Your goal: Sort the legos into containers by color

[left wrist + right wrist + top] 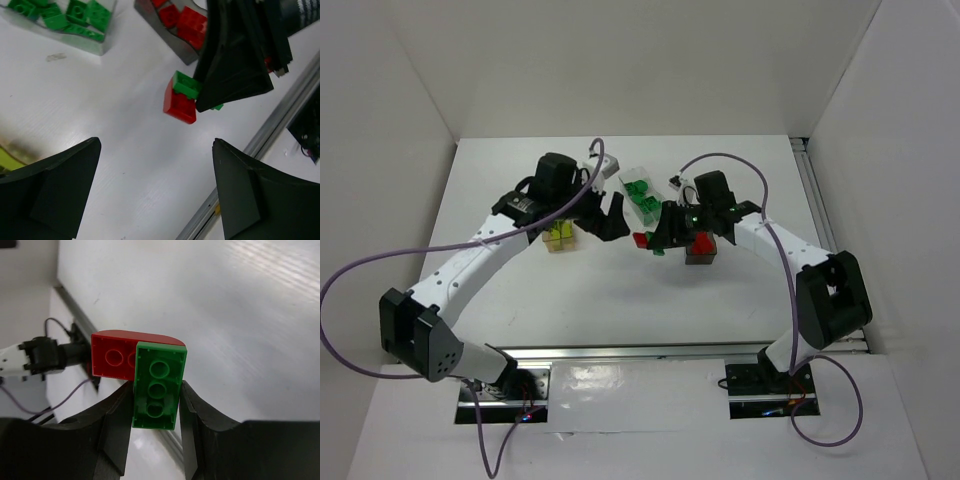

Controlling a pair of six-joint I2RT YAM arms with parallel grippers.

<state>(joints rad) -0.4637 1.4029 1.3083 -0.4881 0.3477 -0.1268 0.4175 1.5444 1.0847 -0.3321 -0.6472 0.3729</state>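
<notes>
Our right gripper (156, 390) pinches the long sides of a green brick (161, 367), whose length runs back along the fingers. A rounded red brick (116, 357) stuck to it juts out sideways, clear of them. The pair sits just left of the dark bin (701, 257) of red bricks and nearer than the clear bin (632, 172) of green ones. Our left gripper (155, 145) is spread wide and empty with the red brick ahead of its gap, so we judge the left arm best placed to pull it free.
</notes>
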